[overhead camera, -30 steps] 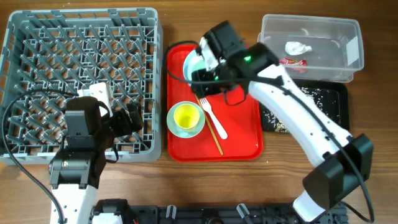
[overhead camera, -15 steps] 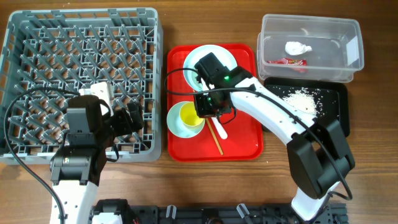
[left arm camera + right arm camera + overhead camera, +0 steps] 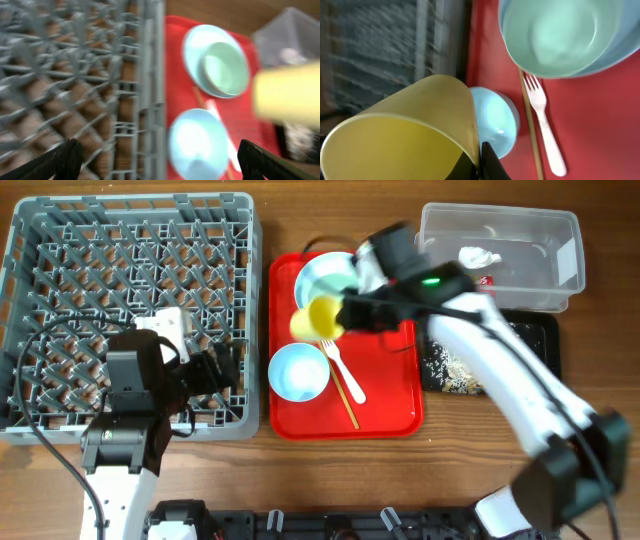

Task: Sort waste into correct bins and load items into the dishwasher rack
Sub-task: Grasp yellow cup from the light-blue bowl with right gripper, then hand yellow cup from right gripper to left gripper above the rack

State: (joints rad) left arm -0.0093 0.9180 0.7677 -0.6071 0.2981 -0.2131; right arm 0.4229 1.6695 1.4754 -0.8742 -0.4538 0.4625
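Yellow cup (image 3: 318, 318) is the change: half a second ago it sat inside the mint-green bowl (image 3: 299, 372) at the rack-side front of the red tray (image 3: 390, 395), with the right arm bent low over it. Now it is lifted clear and tipped on its side above the tray's middle, between that bowl and the white plate (image 3: 306, 272) at the tray's far end. The bowl it left stands bare. The arm has swung up and away toward the side of the tray where the bins sit, and it now covers part of the crumbs (image 3: 450, 365) on the black tray (image 3: 545, 355). In the right wrist view the right fingers (image 3: 492, 162) are closed narrowly on the cup's wall at its rim, and the cup's open mouth (image 3: 405, 130) fills the lower frame. The second bowl (image 3: 330, 275) rests on the plate, and a white fork (image 3: 343, 370) and a chopstick (image 3: 345, 395) lie on the tray just beside the bare bowl. The left fingers (image 3: 57, 160) are spread wide over the edge of the dishwasher rack (image 3: 60, 240) nearest the tray, holding nothing. Beyond the tray, the clear tub (image 3: 500, 225) holds the tissue (image 3: 478, 256) and the red wrapper (image 3: 487, 280).
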